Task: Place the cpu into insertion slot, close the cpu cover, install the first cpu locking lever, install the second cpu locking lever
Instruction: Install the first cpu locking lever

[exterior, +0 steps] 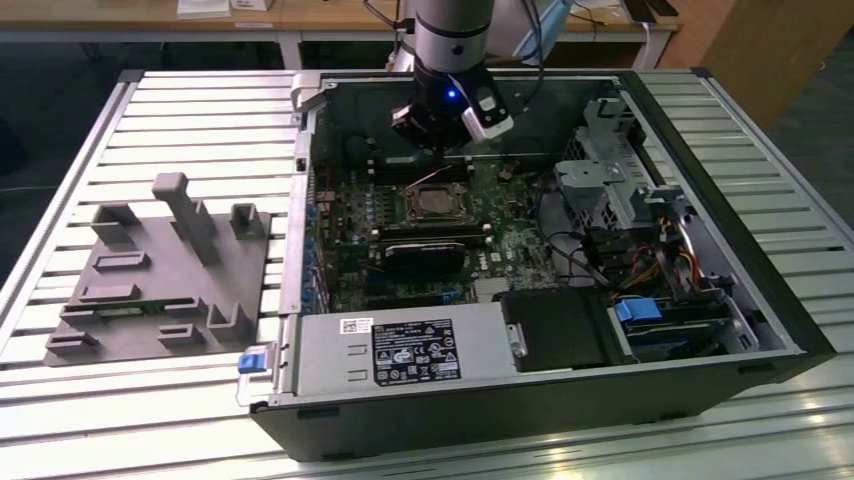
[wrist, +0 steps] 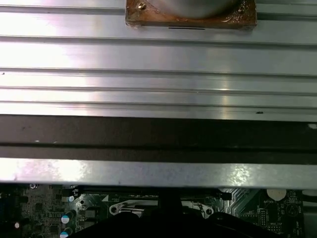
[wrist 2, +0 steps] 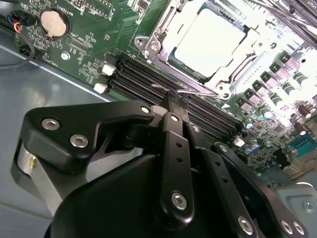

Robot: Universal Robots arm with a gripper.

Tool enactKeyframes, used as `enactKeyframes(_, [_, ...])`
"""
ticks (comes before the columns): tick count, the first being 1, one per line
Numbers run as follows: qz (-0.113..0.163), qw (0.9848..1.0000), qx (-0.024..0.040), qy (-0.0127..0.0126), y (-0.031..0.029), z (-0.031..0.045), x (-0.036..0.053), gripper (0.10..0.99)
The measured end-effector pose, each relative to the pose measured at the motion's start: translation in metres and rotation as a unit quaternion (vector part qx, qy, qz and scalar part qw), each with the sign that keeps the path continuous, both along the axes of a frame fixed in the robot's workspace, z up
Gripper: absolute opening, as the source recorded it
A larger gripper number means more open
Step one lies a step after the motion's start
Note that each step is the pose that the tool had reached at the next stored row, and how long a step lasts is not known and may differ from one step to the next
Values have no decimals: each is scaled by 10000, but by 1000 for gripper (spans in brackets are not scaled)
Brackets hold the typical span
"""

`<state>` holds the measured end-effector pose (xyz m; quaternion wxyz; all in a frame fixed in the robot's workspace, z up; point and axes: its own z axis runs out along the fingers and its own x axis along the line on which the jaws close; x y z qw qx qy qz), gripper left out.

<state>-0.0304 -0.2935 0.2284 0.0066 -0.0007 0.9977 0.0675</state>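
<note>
The cpu (wrist 2: 210, 37), a pale silver square, lies in the insertion slot (exterior: 434, 203) on the green board. The cpu cover (wrist 2: 157, 37), a silver frame, lies flat around it. A thin wire locking lever (wrist 2: 190, 90) slants up from the socket's corner out over the black memory slots (wrist 2: 143, 79). In the second wrist view my gripper (wrist 2: 171, 101) is shut, its black fingertips together right at the lever's hooked end; whether they touch it I cannot tell. In the exterior view the gripper (exterior: 447, 125) hangs just behind the socket, inside the open computer case.
The case (exterior: 534, 430) lies open on a slatted metal table (exterior: 160, 100). A black heatsink block (exterior: 427, 255), cables (exterior: 601, 260) and a drive cage (exterior: 601, 180) crowd the exterior view's right. A grey fixture (exterior: 160, 270) stands outside on the exterior view's left. The case wall (wrist: 158, 134) lies close behind.
</note>
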Motion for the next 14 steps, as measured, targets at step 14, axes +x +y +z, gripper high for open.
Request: enactKeyframes(14, [1, 10000, -1, 1, -9, -42, 8, 106])
